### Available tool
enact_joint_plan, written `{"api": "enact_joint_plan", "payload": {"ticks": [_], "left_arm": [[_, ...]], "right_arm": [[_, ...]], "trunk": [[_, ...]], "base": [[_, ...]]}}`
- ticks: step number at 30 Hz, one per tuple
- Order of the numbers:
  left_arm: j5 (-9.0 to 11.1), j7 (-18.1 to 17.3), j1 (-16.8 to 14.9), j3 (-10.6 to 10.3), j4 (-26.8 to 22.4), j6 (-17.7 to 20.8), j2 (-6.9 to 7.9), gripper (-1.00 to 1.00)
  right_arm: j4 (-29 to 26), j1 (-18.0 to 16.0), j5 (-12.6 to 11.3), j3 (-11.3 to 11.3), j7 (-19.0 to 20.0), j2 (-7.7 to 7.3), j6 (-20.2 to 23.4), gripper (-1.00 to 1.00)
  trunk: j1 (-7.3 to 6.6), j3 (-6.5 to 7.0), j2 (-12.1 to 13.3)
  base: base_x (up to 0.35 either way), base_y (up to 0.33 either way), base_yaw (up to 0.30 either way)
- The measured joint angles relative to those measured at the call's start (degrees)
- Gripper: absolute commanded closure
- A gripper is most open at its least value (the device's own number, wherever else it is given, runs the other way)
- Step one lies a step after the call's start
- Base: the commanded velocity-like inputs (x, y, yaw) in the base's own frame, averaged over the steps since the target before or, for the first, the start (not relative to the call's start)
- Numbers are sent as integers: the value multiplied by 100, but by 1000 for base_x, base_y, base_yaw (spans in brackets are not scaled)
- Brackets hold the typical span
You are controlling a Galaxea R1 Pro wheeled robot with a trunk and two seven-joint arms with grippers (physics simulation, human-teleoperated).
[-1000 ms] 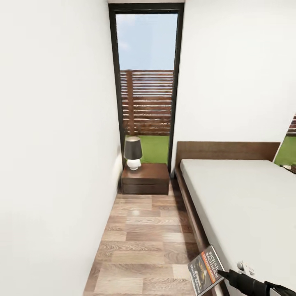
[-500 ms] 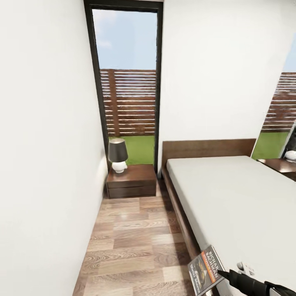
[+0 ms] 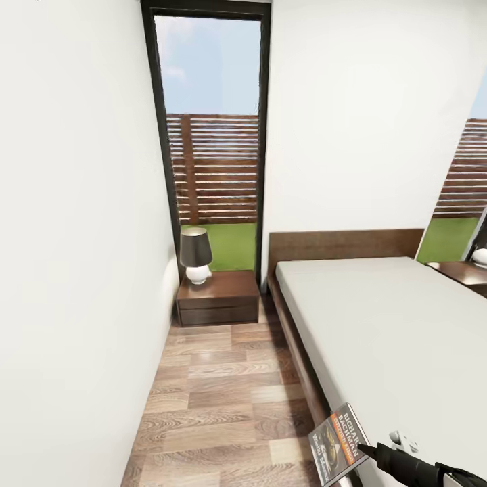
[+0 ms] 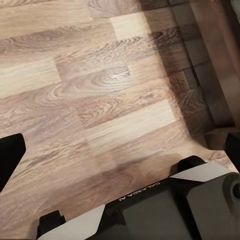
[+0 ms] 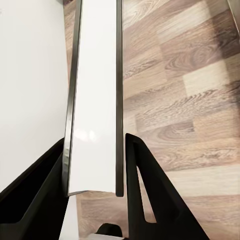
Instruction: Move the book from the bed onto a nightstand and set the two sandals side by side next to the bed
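Observation:
My right gripper (image 3: 363, 448) is shut on the book (image 3: 338, 443), a thick hardcover with an orange band, held tilted at the bed's near left edge above the floor. In the right wrist view the book (image 5: 95, 100) stands edge-on between the two black fingers (image 5: 145, 185). The bed (image 3: 385, 325) has an off-white mattress and a brown headboard. A dark wooden nightstand (image 3: 218, 297) sits to the left of the headboard, under the window. My left gripper (image 4: 120, 150) hangs open over bare wood floor. The sandals are out of view.
A dark-shaded lamp (image 3: 195, 255) takes up the left part of the nightstand's top. A second nightstand (image 3: 463, 272) shows at the bed's far side. A white wall (image 3: 74, 270) runs close on the left, leaving a narrow floor aisle (image 3: 223, 392) beside the bed.
The camera has swung, so the window, nightstand and bed sit further left in the picture than a second ago. The book stays in my right gripper, unchanged.

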Motion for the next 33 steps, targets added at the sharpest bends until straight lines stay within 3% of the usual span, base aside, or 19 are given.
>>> {"api": "enact_joint_plan", "payload": {"ticks": [10,33], "left_arm": [[0,1,0,0,0,1,0,-100],[0,-1,-1,0,1,0,-1,-100]], "right_arm": [[1,0,2,12,-9,0,1,100],[1,1,-16,23,-25,-1,-2,100]], "trunk": [[-3,0,-1],[-3,-1,-1]], "base": [[119,0,254],[325,0,9]]}}
